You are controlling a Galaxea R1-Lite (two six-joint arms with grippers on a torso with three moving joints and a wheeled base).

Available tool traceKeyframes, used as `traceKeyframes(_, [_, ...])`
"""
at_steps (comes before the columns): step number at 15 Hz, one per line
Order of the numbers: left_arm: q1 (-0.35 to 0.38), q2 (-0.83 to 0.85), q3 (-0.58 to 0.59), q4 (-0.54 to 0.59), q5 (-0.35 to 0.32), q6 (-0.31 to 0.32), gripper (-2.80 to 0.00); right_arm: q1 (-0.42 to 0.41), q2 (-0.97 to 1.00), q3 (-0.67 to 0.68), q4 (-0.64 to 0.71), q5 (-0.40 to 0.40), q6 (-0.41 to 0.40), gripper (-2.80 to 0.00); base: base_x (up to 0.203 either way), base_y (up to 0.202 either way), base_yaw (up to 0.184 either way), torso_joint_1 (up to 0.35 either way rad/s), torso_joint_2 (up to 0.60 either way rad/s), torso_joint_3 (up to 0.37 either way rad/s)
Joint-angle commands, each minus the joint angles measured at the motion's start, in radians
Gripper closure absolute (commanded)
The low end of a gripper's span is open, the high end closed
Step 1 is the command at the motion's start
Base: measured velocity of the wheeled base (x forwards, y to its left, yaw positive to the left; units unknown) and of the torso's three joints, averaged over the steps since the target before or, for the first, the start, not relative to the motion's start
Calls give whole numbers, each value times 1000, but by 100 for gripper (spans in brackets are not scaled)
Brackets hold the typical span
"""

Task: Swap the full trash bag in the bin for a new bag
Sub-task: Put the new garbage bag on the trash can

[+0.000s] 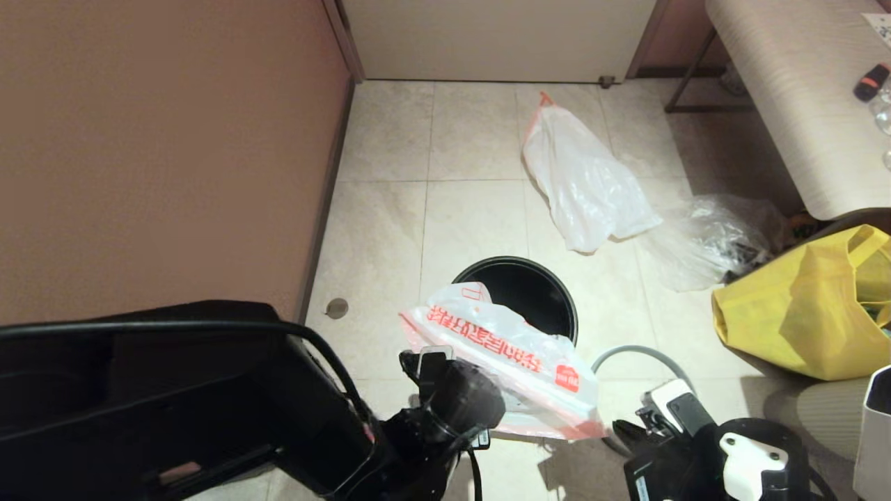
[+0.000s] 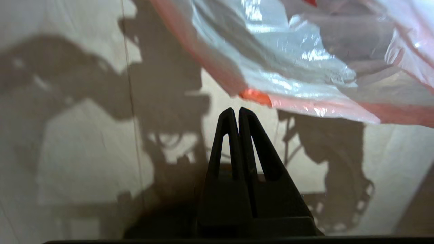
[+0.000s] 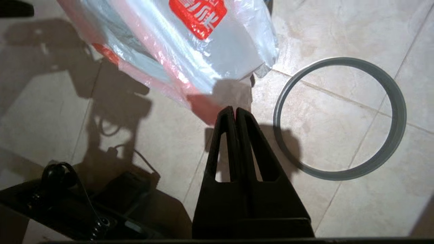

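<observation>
Both pincers, left (image 2: 236, 110) and right (image 3: 235, 109), pressed together empty beside new bag (image 1: 505, 348) draped over bin (image 1: 550, 296) rim; reopen, pinch opposite hems, spread mouth over bin.

The new bag (image 1: 511, 351) is thin, glossy, crinkled plastic; the bin (image 1: 525, 292) smooth black plastic; the hoop (image 3: 339, 118) matt grey — the floor (image 1: 390, 229) smooth pale tile.

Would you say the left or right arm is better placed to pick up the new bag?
Probably the left: its shut claw sits just short of the new bag's edge, while the right claw, also shut, points between the bag and the grey hoop.
</observation>
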Motion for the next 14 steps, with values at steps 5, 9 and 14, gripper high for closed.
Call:
traceKeyframes(5, [10,30,-172,216,-35,-120,-280,-28,-22,-7,-9,0,1,0,0,0,0,0,0,0])
traceKeyframes(9, [61,104,-230,213,-35,-118,-280,-32,-24,-22,-9,0,1,0,0,0,0,0,0,0])
traceKeyframes(14, [131,150,-395,213,-79,-116,-280,13,-59,-1,-7,12,2,0,0,0,0,0,0,0])
